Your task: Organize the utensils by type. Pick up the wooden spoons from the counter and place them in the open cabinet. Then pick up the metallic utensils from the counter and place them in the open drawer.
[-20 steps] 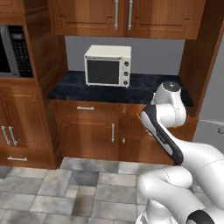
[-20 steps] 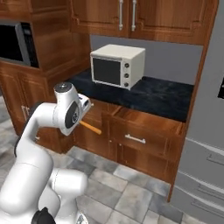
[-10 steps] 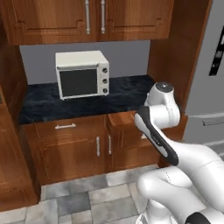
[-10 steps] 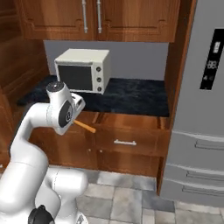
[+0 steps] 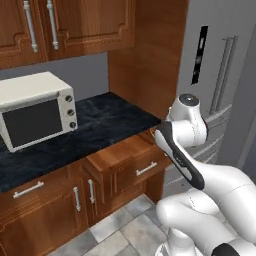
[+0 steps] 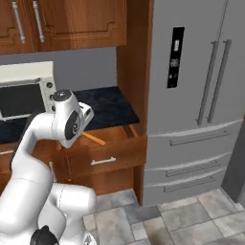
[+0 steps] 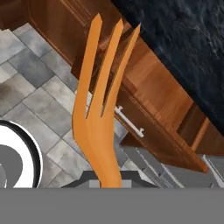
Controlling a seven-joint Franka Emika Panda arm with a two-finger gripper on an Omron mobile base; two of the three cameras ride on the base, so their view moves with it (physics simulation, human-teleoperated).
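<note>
My gripper (image 7: 109, 181) is shut on an orange wooden utensil (image 7: 103, 87) with a three-pronged, fork-like head, held by its handle. In the hand view its prongs point toward the open drawer (image 7: 175, 118). In the right base view the utensil (image 6: 94, 139) sticks out from under the hand, just above the open drawer (image 6: 117, 146). The same drawer (image 5: 132, 157) stands pulled out under the right end of the dark counter (image 5: 100, 125) in the left base view. The drawer's inside is mostly hidden.
A white microwave (image 5: 35, 112) sits on the counter's left part. A tall grey fridge (image 6: 201, 95) stands right of the wood side panel (image 6: 134, 57). Upper cabinet doors (image 5: 75, 25) are shut. Grey tiled floor (image 6: 153, 220) lies below.
The whole scene has slid left as the base moved right: the microwave went to the left edge and the fridge came into view. The utensil stays in the gripper.
</note>
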